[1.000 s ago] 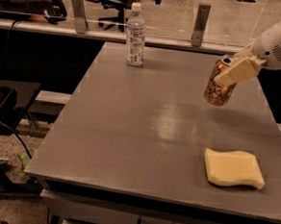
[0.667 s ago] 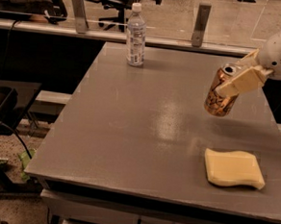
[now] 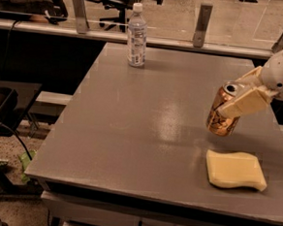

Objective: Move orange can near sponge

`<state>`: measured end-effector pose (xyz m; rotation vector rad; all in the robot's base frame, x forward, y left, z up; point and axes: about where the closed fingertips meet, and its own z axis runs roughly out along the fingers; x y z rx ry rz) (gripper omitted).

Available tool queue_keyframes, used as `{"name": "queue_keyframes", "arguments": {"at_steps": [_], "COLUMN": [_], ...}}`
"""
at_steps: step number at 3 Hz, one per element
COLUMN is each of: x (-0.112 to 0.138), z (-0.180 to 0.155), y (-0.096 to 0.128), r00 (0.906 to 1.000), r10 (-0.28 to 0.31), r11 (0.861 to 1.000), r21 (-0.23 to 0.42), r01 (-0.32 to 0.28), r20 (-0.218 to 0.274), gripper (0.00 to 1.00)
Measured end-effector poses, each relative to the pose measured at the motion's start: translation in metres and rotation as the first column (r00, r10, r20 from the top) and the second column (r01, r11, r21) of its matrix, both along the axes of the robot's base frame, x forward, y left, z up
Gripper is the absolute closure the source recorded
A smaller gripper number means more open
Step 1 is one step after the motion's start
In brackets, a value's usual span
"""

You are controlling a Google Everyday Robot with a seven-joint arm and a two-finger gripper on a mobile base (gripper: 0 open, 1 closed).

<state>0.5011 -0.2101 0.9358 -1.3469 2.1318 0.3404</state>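
The orange can (image 3: 223, 113) is a copper-orange drink can with a silver top. It hangs tilted just above the grey table (image 3: 146, 120) at the right side. My gripper (image 3: 239, 100) comes in from the right edge and is shut on the can, one pale-yellow finger (image 3: 244, 102) across its front. The sponge (image 3: 235, 169) lies flat on the table just in front of and below the can, pale yellow with wavy edges. A small gap separates can and sponge.
A clear plastic water bottle (image 3: 136, 35) stands upright at the table's far edge, left of centre. Metal posts (image 3: 201, 26) and a rail run behind the table. A dark stand (image 3: 5, 110) is on the floor to the left.
My gripper has carried the orange can forward and down, toward the sponge. The sponge and the bottle have not moved.
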Motion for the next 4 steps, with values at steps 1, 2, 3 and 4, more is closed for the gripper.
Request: {"name": "queue_keyframes", "arguments": {"at_steps": [1,2,3,4], "x": [-0.010,-0.015,-0.019,-0.022], "z": [-0.012,-0.020,-0.024,-0.026], "y": [0.001,0.001,0.002,0.002], "r00": [0.9999,0.9999,0.9997,0.9994], "r10": [0.012,0.016,0.024,0.029], "r11": [1.000,1.000,1.000,0.999], "r21": [-0.004,-0.015,-0.020,-0.019], "r01": [-0.012,-0.016,-0.024,-0.029], "r20": [-0.007,-0.004,0.007,0.016], "gripper": [1.00,0.82,0.59,0.35]}}
